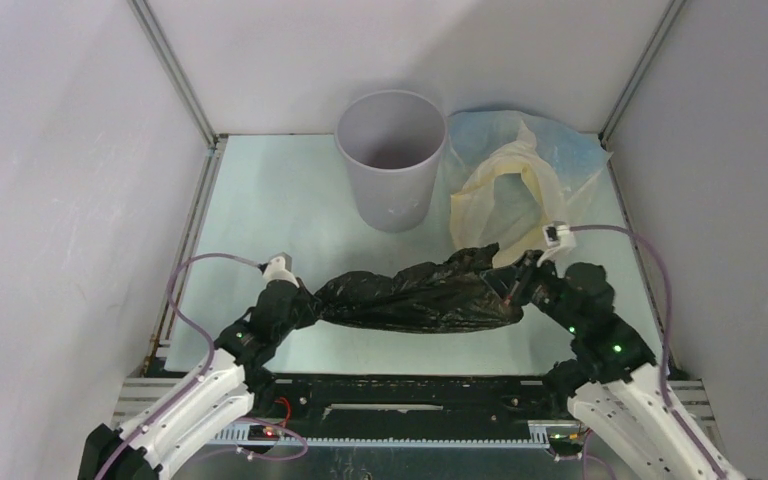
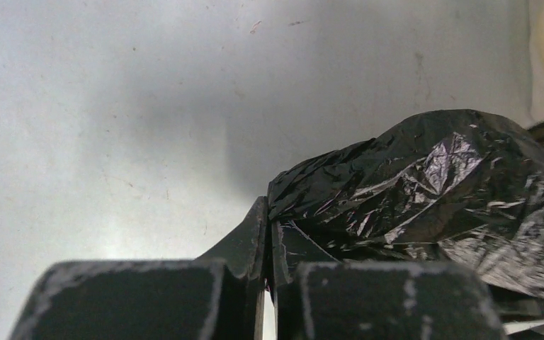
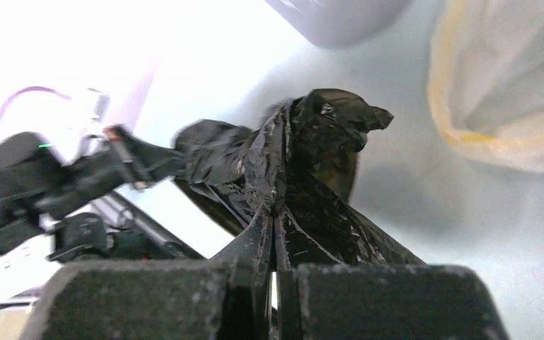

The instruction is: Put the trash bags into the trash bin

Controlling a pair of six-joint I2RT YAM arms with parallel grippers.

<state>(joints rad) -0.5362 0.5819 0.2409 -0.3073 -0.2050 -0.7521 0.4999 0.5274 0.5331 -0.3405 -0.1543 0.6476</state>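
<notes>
The black trash bag (image 1: 415, 296) is stretched in a crinkled band between my two grippers, lifted a little above the table. My left gripper (image 1: 300, 300) is shut on its left end; in the left wrist view the bag (image 2: 432, 184) bulges to the right of the closed fingertips (image 2: 268, 212). My right gripper (image 1: 522, 285) is shut on its right end; in the right wrist view the bag (image 3: 312, 156) rises from the closed tips (image 3: 273, 212). The pale grey-lavender trash bin (image 1: 390, 160) stands upright and open at the back centre, apart from both grippers; its base shows in the right wrist view (image 3: 340, 18).
A translucent yellowish and pale-blue plastic bag (image 1: 520, 180) lies at the back right, just right of the bin and behind my right gripper; it also shows in the right wrist view (image 3: 503, 92). White walls with metal rails close the table on three sides.
</notes>
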